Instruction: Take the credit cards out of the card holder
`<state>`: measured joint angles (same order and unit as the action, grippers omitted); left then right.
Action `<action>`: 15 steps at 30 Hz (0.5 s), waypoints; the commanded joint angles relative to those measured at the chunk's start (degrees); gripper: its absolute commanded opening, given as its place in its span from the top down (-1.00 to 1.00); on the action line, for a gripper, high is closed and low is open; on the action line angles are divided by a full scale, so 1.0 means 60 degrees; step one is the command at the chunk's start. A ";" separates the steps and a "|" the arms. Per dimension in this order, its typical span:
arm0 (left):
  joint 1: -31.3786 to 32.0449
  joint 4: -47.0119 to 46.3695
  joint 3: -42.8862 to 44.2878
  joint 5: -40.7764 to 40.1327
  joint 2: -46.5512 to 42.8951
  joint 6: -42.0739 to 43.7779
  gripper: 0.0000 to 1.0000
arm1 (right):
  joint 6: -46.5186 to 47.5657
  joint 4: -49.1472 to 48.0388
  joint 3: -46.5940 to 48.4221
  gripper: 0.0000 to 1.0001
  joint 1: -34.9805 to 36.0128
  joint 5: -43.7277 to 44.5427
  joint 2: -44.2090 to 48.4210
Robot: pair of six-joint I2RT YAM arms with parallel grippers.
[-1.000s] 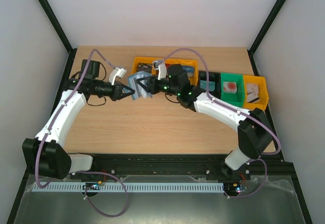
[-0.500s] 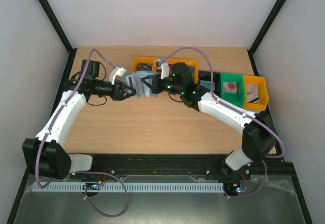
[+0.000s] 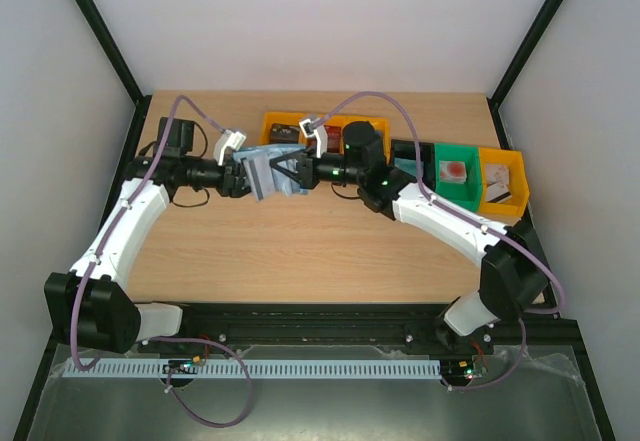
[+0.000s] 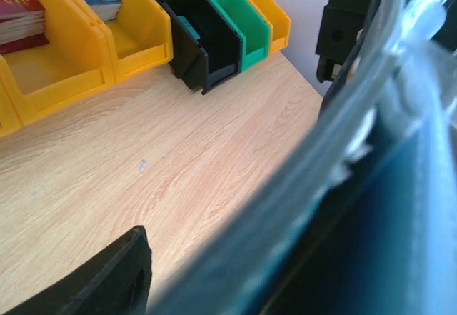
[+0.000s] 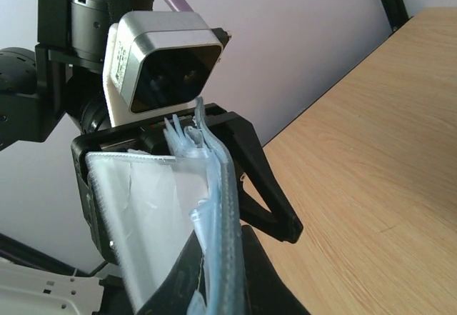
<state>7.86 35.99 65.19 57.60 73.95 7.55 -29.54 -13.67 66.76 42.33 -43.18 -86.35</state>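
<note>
The card holder (image 3: 268, 174), a pale blue translucent plastic wallet, hangs above the table between both arms. My right gripper (image 3: 287, 173) is shut on its lower edge (image 5: 218, 208), the two black fingers (image 5: 268, 279) pinching the sleeves. My left gripper (image 3: 250, 176) is open and straddles the holder from the other side; one of its fingers (image 4: 107, 279) shows, and the blurred holder (image 4: 343, 186) hides the other. A whitish flat face (image 5: 143, 215) shows inside the holder; I cannot tell whether it is one of the credit cards.
A row of bins stands at the back: yellow bins (image 3: 285, 126) holding stacks of cards (image 4: 18, 18), then a black bin (image 4: 203, 43), a green bin (image 3: 455, 173) and another yellow bin (image 3: 503, 183). Bare wood (image 3: 300, 251) lies nearer the arms.
The left gripper let go of the holder and opened around it. The right gripper closed on the holder and now carries it, a little higher and further left.
</note>
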 commanded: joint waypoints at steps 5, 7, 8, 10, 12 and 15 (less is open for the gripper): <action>0.0023 -0.0016 -0.0115 0.0869 -0.0166 0.0175 0.48 | -0.0283 -0.1019 0.0166 0.95 0.0182 -0.0819 -0.0482; 0.0023 -0.0005 -0.0113 0.0773 -0.0167 0.0166 0.91 | -0.0187 -0.0666 0.0282 0.75 0.0175 -0.0548 -0.0527; 0.0023 0.0005 -0.0100 0.0582 -0.0173 0.0139 0.95 | -0.0088 -0.0446 0.0284 0.56 0.0148 -0.0241 -0.0469; 0.0023 0.0015 -0.0019 -0.0287 -0.0199 -0.0045 0.96 | 0.0076 0.0150 0.0259 0.31 0.0006 0.0711 -0.0292; 0.0075 0.0000 0.0182 -0.2175 -0.0195 -0.0297 0.96 | 0.0200 0.0912 0.0281 -0.01 -0.0183 0.1936 -0.0124; 0.0685 -0.0119 0.0424 -0.7629 -0.0088 -0.0254 0.96 | 0.0689 0.2321 0.0587 -0.13 -0.0189 0.3681 -0.0120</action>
<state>8.75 36.58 64.99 47.18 73.63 6.70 -29.06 -10.55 67.18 41.91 -35.81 -88.73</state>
